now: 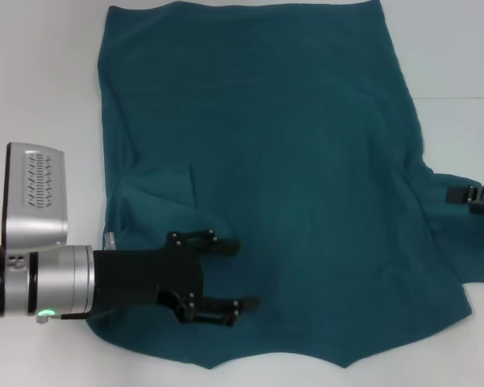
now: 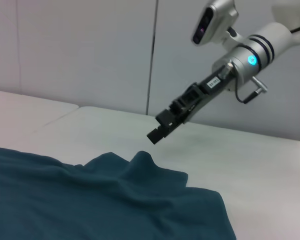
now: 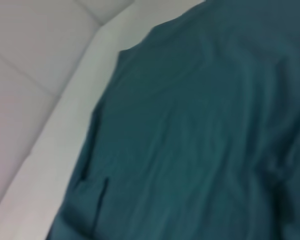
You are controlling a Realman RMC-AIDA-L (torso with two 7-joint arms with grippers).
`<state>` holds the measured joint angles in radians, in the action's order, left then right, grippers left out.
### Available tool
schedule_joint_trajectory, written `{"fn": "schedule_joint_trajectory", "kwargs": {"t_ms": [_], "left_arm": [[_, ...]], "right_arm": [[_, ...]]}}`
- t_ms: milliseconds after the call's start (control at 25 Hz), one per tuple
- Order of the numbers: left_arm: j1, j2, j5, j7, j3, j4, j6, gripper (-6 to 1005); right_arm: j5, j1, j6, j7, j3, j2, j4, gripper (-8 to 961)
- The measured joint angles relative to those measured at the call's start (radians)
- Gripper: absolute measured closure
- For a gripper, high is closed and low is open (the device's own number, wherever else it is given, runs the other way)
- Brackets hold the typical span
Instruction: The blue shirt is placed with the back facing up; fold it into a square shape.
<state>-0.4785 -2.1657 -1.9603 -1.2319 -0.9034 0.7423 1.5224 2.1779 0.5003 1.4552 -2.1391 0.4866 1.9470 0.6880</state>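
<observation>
The blue shirt (image 1: 290,145) lies spread flat on the white table (image 1: 40,81) and fills most of the head view. A folded flap lies over its near left part, and a sleeve sticks out at the right edge. My left gripper (image 1: 242,274) is open, fingers wide apart, over the shirt's near left area with nothing between them. My right gripper (image 1: 474,196) shows only its tip at the right edge, over the right sleeve. The left wrist view shows the right gripper (image 2: 159,131) hanging just above the shirt (image 2: 90,200). The right wrist view shows only shirt (image 3: 200,140), table and wall.
The table (image 2: 250,155) extends past the shirt on every side. A seam crosses its top at the far right (image 1: 456,99). A pale panelled wall (image 2: 90,50) stands behind the table's far edge.
</observation>
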Motion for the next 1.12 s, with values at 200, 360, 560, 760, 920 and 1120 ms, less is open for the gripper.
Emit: {"fn": "schedule_joint_trajectory", "kwargs": {"t_ms": [200, 360, 560, 760, 920, 1120], "left_arm": [[0.003, 0.0, -0.002, 0.018, 0.005, -0.001, -0.001, 124], [0.0, 0.0, -0.002, 0.021, 0.006, -0.004, -0.011, 124], [-0.011, 0.001, 0.003, 0.012, 0.006, -0.008, -0.036, 123], [-0.017, 0.001, 0.004, 0.012, 0.005, -0.015, -0.042, 123], [-0.019, 0.001, 0.004, 0.011, 0.005, -0.02, -0.058, 122], [-0.019, 0.001, 0.005, 0.008, 0.008, -0.023, -0.066, 122]], "right_arm": [[0.007, -0.011, -0.102, -0.035, 0.001, 0.006, 0.0, 109], [0.055, -0.013, -0.171, -0.072, 0.005, 0.008, -0.009, 109], [0.085, -0.014, -0.201, -0.081, 0.005, 0.016, -0.011, 110], [0.085, -0.015, -0.232, -0.077, 0.005, 0.021, -0.022, 111], [0.084, -0.005, -0.273, -0.024, 0.005, 0.026, -0.07, 112], [0.067, -0.001, -0.306, 0.042, -0.004, 0.048, -0.088, 113]]}}
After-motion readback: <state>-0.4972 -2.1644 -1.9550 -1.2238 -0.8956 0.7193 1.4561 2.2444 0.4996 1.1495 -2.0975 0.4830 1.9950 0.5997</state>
